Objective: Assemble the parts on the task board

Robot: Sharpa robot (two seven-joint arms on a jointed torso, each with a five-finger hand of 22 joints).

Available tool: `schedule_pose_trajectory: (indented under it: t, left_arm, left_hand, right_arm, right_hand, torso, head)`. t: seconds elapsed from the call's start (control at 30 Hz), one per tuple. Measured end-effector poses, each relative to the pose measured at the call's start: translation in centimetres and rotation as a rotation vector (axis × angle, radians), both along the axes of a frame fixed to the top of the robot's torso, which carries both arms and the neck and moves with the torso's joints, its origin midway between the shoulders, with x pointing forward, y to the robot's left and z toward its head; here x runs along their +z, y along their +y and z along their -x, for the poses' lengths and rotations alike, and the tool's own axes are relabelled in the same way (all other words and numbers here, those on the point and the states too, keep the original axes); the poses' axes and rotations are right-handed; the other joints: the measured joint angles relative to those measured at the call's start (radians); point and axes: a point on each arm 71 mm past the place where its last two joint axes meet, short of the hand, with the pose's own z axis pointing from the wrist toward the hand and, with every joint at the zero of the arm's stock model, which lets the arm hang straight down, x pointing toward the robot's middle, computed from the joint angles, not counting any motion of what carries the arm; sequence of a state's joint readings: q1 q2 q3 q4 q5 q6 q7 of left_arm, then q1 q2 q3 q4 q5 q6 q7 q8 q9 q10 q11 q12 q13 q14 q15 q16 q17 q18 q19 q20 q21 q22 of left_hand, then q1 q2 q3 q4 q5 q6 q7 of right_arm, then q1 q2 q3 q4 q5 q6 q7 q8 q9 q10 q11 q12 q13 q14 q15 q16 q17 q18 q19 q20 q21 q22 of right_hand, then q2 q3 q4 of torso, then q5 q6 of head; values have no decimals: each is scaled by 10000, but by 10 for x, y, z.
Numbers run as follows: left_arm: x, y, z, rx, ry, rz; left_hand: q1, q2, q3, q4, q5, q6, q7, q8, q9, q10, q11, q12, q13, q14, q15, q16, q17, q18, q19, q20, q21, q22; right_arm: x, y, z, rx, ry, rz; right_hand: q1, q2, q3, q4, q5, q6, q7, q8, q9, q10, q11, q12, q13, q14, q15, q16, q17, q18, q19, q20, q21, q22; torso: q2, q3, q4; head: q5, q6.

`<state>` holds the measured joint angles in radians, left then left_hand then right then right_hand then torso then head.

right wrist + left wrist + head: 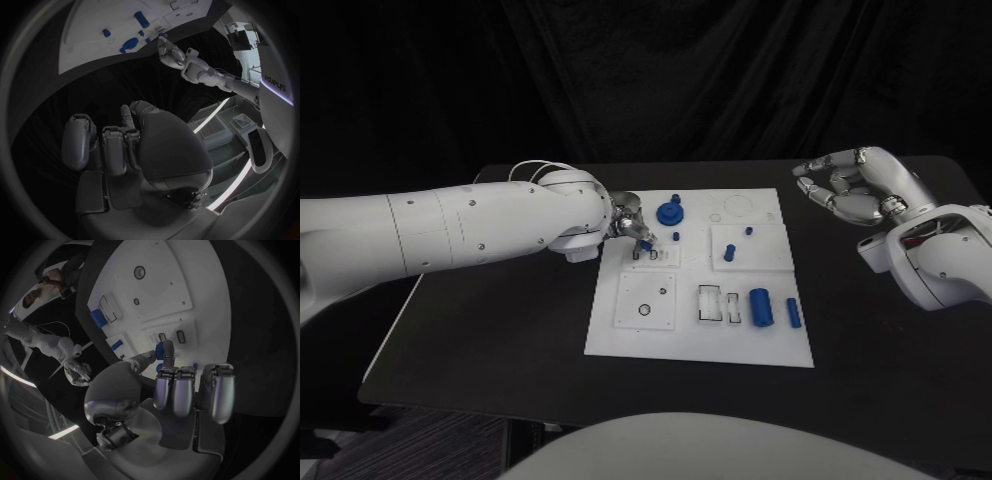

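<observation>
The task board (701,345), a white rectangular plate with raised square sections and cut-out slots, is set in the middle of the black counter (877,370). Blue parts are spread over it: a round stepped part (671,212) near the far edge, a small peg (747,231) standing on the raised section toward the right edge, and a thick cylinder (760,307) lying beside a thinner pin (793,313) near the right near corner. The left hand (626,228) is extended over the board's left edge, and a small blue part (160,349) is pinched between the thumb and a fingertip just above two small slots; the remaining fingers (182,389) are curled in a row behind it. The right hand (855,187) is held over the counter's far right corner, off the board, with its fingers curled inward on nothing. Bare black counter is left along the board's near edge and on both sides, and the board's right half is uncovered by either arm.
</observation>
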<state>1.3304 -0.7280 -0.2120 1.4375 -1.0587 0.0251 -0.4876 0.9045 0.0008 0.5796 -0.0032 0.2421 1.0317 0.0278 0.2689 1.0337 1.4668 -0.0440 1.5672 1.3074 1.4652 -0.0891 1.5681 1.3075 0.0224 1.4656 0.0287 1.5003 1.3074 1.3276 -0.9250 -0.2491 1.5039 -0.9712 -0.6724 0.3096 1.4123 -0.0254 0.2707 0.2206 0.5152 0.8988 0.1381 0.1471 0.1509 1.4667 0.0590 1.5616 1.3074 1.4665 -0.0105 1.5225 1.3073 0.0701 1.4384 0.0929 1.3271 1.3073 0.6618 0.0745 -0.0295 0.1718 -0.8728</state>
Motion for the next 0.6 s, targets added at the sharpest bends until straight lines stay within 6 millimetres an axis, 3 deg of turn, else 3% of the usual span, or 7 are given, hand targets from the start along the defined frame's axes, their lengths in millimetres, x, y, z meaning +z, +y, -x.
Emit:
schedule_pose_trajectory:
  t: [0.03,0.1,0.3,0.6]
  left_arm:
    - [0,0,0,36,12,45]
    - [0,0,0,84,36,107]
    - [-3,0,1,222,156,267]
    - [-17,1,7,373,385,449]
  left_hand:
    - [-104,5,-172,159,375,29,28,-17,25,0,0,0,0,0,0,0,0,0,0,0,0,0]
    - [-139,37,-480,356,628,33,22,-81,37,0,0,0,0,0,0,0,0,0,0,0,-56,0]
    - [-75,101,-639,459,667,48,5,-150,42,0,0,0,0,0,0,0,0,0,0,0,-62,0]
    - [170,212,-777,379,1066,51,13,-291,42,0,0,0,0,0,0,0,0,-2,-72,-3,-154,-1]
  right_arm:
    - [0,0,0,0,8,1]
    - [0,0,0,3,19,2]
    - [-1,0,0,11,48,7]
    - [-1,1,0,25,81,12]
  right_hand:
    - [0,0,0,0,0,0,0,0,0,0,0,0,0,0,0,0,0,0,0,0,0,0]
    - [0,0,0,0,0,0,0,-5,-1,0,0,0,0,0,0,0,0,1,0,0,0,0]
    - [0,0,0,0,0,0,0,-40,-11,0,0,0,0,0,0,0,0,0,0,0,0,0]
    - [0,0,0,0,-1,0,0,-40,-10,0,0,0,-1,0,0,0,0,1,0,0,0,8]
  torso:
    - [2,-2,1]
    - [5,-5,1]
    - [6,-8,0]
    - [15,-6,-22]
  head:
    - [1,0]
    - [1,0]
    - [14,0]
    - [40,0]
